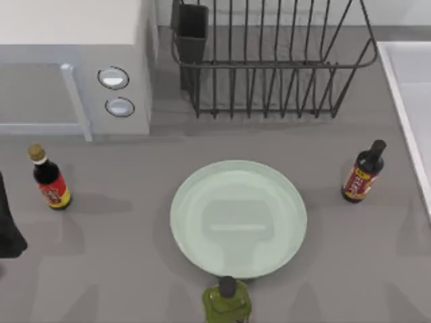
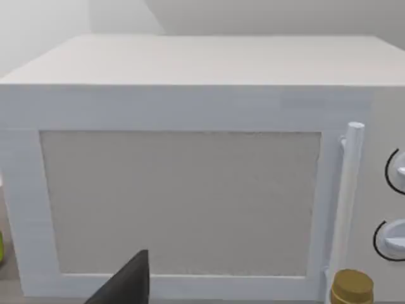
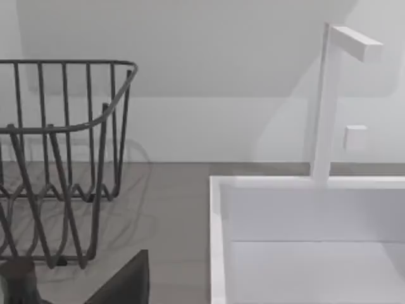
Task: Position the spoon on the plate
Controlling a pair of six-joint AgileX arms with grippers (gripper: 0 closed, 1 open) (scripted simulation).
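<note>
We see the plate (image 1: 238,219) bare at the table's middle (no utensil on it); our left arm (image 1: 9,225) sits at the left edge, perhaps parked; its claw's state we cannot tell

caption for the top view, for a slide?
Empty plate mid-table among three bottles, microwave and rack behind, left arm at the left edge.
</note>
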